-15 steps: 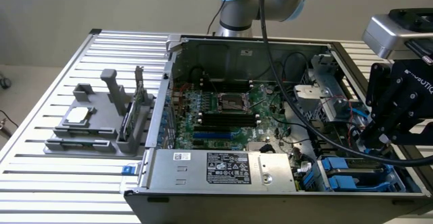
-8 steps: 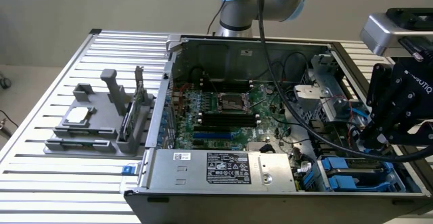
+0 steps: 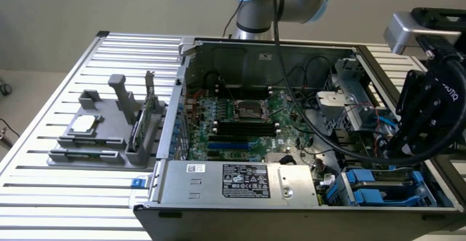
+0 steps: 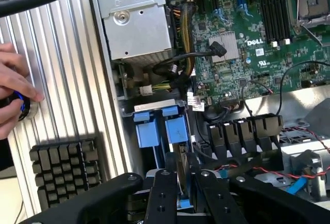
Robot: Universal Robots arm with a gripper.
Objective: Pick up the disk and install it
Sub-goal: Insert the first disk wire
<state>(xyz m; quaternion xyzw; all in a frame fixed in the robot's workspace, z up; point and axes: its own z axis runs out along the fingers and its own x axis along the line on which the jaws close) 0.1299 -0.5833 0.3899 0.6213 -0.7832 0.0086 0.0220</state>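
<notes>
A: Entry. State of the fingers (image 4: 162, 193)?
B: Closed onto a thin slab seen edge-on, with blue trim at its rim: the disk (image 4: 183, 202). It stands upright in the gripper (image 4: 183, 175), pinched on both flat sides.
A: Location?
B: At the open case (image 3: 262, 43), in the near corner on the exterior view's right. It is held over the blue carriers (image 3: 382, 189) seated there. In the wrist view their tabs lie just past the fingertips. I cannot tell whether the disk touches them.
A: Neighbours inside the case?
B: The power supply (image 3: 248, 180) is next to the carriers, and the motherboard (image 3: 240, 118) lies beyond it.
A: Outside the case?
B: A black keypad (image 4: 64, 164) lies on the slatted worktop (image 3: 51, 208), close to the case wall. A person's hand (image 4: 13, 92) is on the slats near it, holding a small round object.
</notes>
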